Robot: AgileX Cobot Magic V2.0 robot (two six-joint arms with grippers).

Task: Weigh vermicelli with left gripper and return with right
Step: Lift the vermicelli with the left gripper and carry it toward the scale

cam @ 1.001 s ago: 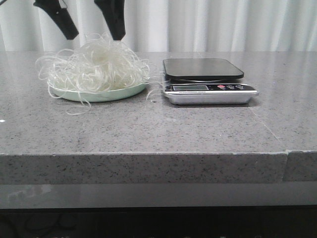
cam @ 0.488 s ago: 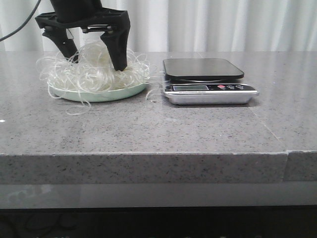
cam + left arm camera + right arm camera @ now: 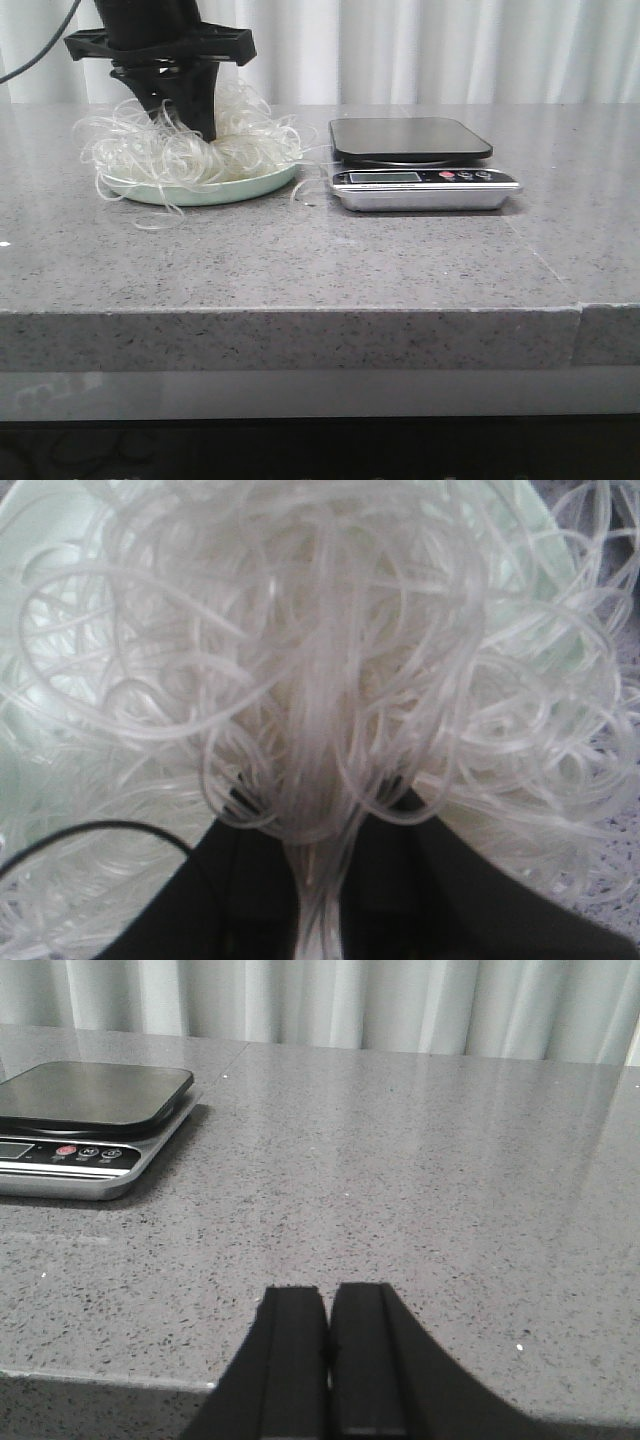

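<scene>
The left gripper pinches a bunch of the vermicelli on the plate — beside the scale; right gripper closed, empty.

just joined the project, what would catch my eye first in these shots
The left gripper plunged into the fluffy white vermicelli heaped on the mint-green plate, its fingers pinched on a bundle of strands. Right of the plate sits the kitchen scale, its black platform bare.
</scene>
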